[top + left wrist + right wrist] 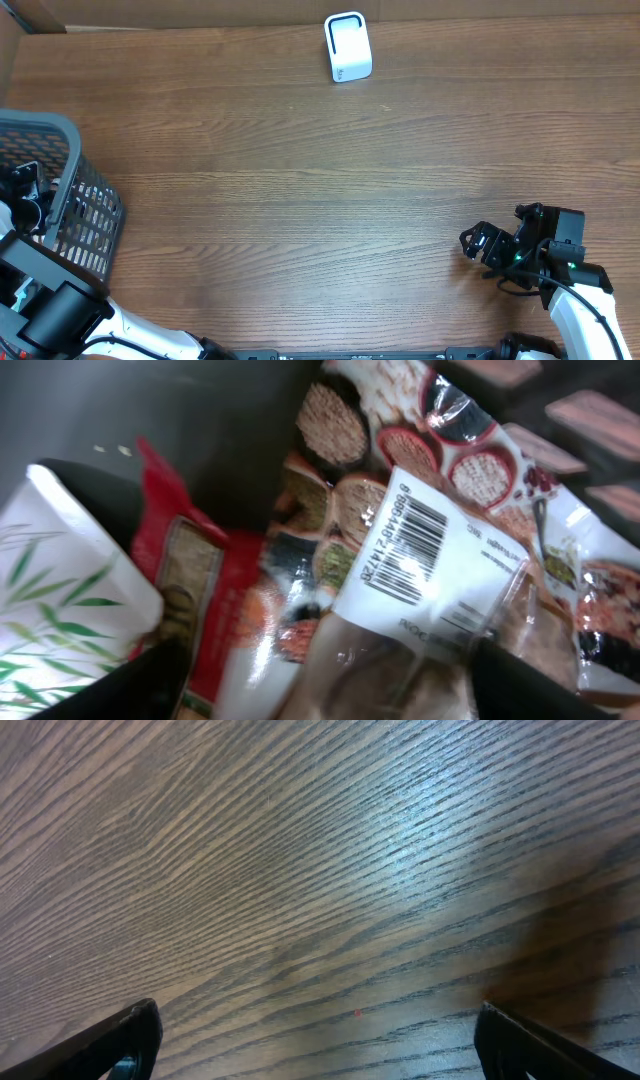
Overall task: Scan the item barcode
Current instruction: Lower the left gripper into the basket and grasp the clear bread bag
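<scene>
In the left wrist view the item, a clear bag of mixed grains point(430, 480), lies inside the basket with its white barcode label point(410, 550) facing up. My left gripper point(330, 695) is low over it, open, with one dark finger on each side of the bag's near end. I cannot tell whether the fingers point(140, 680) touch the bag. In the overhead view the left gripper point(25, 190) sits down in the grey basket point(75, 150). The white scanner point(347, 47) stands at the table's far edge. My right gripper point(482, 245) hangs open over bare wood point(318, 1040) at the front right.
A red packet point(200, 590) and a white box with green leaf print point(60, 600) lie beside the grain bag in the basket. The basket's mesh wall point(95, 225) rises between the left arm and the wooden tabletop point(320, 200).
</scene>
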